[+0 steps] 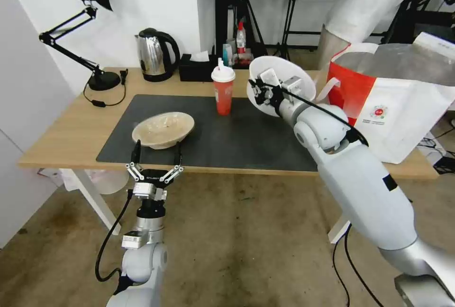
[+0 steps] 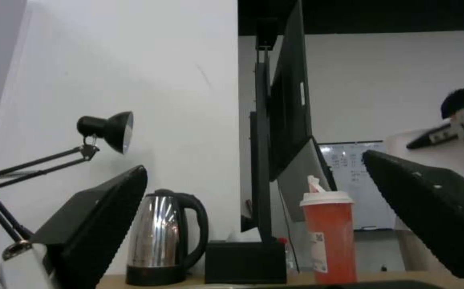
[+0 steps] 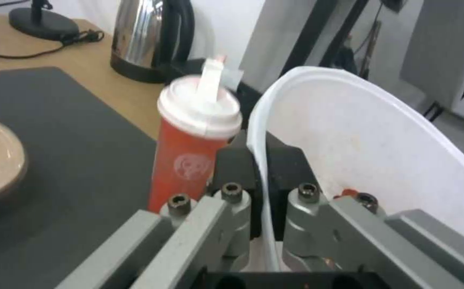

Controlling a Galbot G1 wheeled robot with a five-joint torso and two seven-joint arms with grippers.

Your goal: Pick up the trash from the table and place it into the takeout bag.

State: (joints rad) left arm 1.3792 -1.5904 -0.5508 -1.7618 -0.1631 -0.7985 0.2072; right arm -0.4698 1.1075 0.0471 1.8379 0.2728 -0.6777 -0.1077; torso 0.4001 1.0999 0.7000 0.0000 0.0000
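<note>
Right gripper [image 1: 263,90] clamps the white bowl's [image 1: 289,76] rim above the table [image 1: 61,141], beside the takeout bag [image 1: 403,108]; left gripper [image 1: 156,156] hangs spread apart near the beige bowl [image 1: 163,129].

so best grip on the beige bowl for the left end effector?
Pinch the near rim of the beige bowl. It is shallow and upright, with a thin flared edge. The open left end effector sits just in front, so come straight in from the table's front edge.

White arms, black cables, grey linkages
</note>
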